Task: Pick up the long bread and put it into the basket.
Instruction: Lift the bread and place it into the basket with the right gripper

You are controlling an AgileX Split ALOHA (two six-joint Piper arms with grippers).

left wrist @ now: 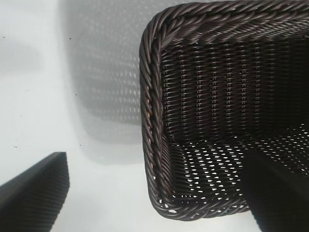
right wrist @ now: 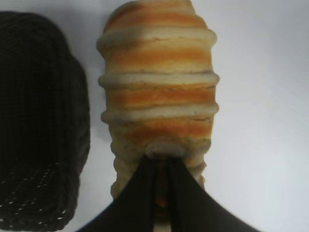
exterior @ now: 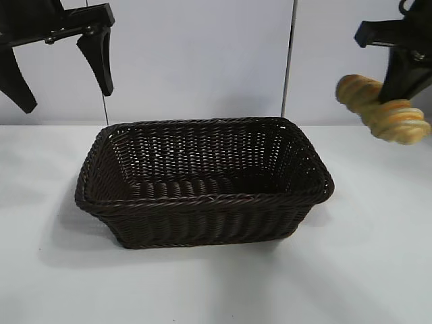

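Exterior view: white table [exterior: 378,270], basket [exterior: 202,202]; right end effector [exterior: 405,91] pinching long bread [exterior: 385,111], left end effector [exterior: 57,67] spread

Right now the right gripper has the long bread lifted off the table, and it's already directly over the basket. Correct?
Not quite. The right gripper does hold the long bread off the table, but not over the basket: the exterior view shows the loaf up beside the basket's right end, outside its rim. The right wrist view agrees, with white table under the bread.
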